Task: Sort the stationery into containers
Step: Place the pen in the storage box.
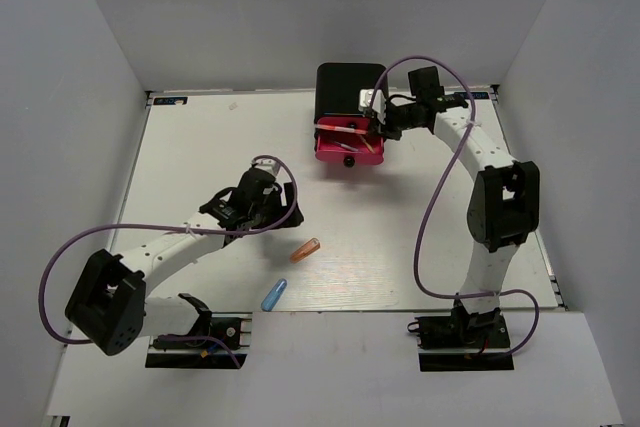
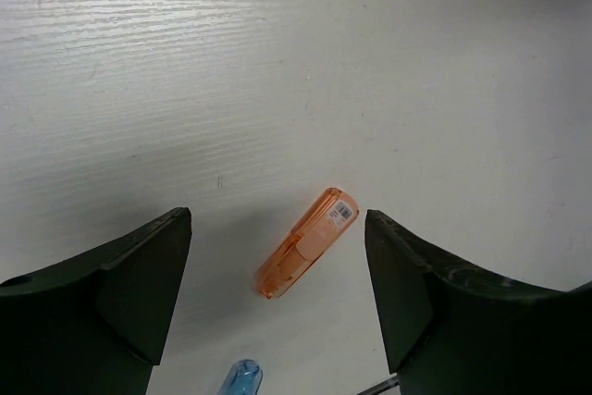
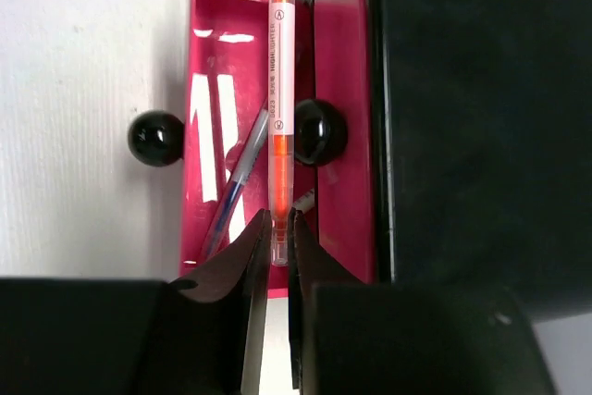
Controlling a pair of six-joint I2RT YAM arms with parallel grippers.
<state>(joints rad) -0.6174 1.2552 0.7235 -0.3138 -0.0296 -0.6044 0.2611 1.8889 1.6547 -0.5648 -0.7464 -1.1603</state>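
Note:
The black cabinet (image 1: 348, 85) stands at the back, with an open pink drawer (image 1: 333, 153) pulled toward the front. My right gripper (image 1: 376, 124) is shut on a thin orange pen (image 3: 280, 90) and holds it over the open drawer (image 3: 208, 62). A blue-grey pen (image 3: 239, 178) lies inside that drawer. My left gripper (image 1: 262, 193) is open and empty above the table. An orange capsule (image 1: 305, 250) lies on the table, and in the left wrist view it (image 2: 308, 241) lies between the spread fingers of the left gripper (image 2: 277, 221). A blue capsule (image 1: 274, 294) lies nearer the front.
The drawers have round black knobs (image 3: 155, 138). The glossy black cabinet wall (image 3: 462, 117) is right beside the held pen. The blue capsule's tip (image 2: 242, 380) shows at the bottom of the left wrist view. White walls enclose the table.

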